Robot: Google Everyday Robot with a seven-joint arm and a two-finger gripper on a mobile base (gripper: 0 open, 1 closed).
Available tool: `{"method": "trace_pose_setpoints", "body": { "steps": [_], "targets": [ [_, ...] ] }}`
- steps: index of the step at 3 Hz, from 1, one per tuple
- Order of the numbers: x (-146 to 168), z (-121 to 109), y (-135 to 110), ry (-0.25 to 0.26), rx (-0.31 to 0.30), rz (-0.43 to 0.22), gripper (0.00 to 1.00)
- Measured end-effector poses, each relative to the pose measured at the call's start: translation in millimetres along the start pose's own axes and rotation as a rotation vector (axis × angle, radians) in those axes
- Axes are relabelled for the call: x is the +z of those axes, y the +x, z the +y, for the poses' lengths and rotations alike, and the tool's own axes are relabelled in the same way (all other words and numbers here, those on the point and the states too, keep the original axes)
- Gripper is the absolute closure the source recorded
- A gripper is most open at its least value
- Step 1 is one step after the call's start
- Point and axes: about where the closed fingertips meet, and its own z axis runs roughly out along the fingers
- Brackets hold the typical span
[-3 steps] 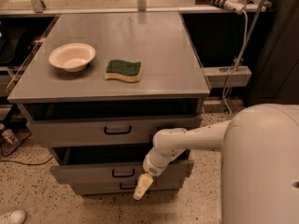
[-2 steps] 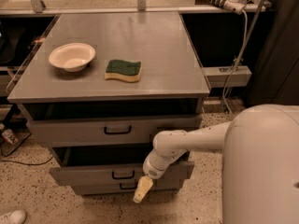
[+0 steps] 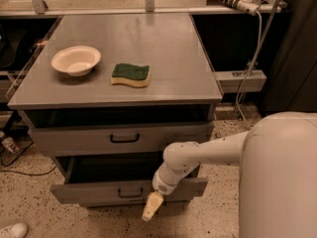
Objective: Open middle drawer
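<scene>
the middle drawer (image 3: 89, 191) stands a little further out of the cabinet than a second ago, and the gripper (image 3: 151, 207) has moved slightly nearer the camera with it. the drawer's grey front now lies well forward of the frame, with a dark open gap above it, and its small black bar handle (image 3: 130, 193) sits centred on the front. the gripper hangs at the end of the white arm (image 3: 208, 152), which reaches in from the robot's body (image 3: 280, 177) on the right. it points down and to the left, just to the right of the handle, with its cream-coloured tip below the drawer's lower edge and over the speckled floor (image 3: 34, 212). whether the gripper is wide or narrow cannot be told, nor whether it touches the drawer front.

above, the top drawer (image 3: 74, 140) is also pulled out a short way, with its own black handle (image 3: 125, 138) in the middle. on the grey cabinet top (image 3: 158, 38) a cream bowl (image 3: 76, 60) stands upright near the left edge. a green and yellow sponge (image 3: 130, 75) lies flat just to its right, apart from it. a white cable (image 3: 253, 53) hangs down behind the cabinet's right side, and the toe of a white shoe (image 3: 12, 229) shows at the lower left corner.
</scene>
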Motion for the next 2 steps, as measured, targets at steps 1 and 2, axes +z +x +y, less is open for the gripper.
{"method": "trace_pose_setpoints", "body": {
  "steps": [1,2],
  "targets": [
    [-1,0,0,0.0,0.0,0.0,0.0],
    [-2,25,15,-0.032,0.017,0.025,0.0]
  ]
}}
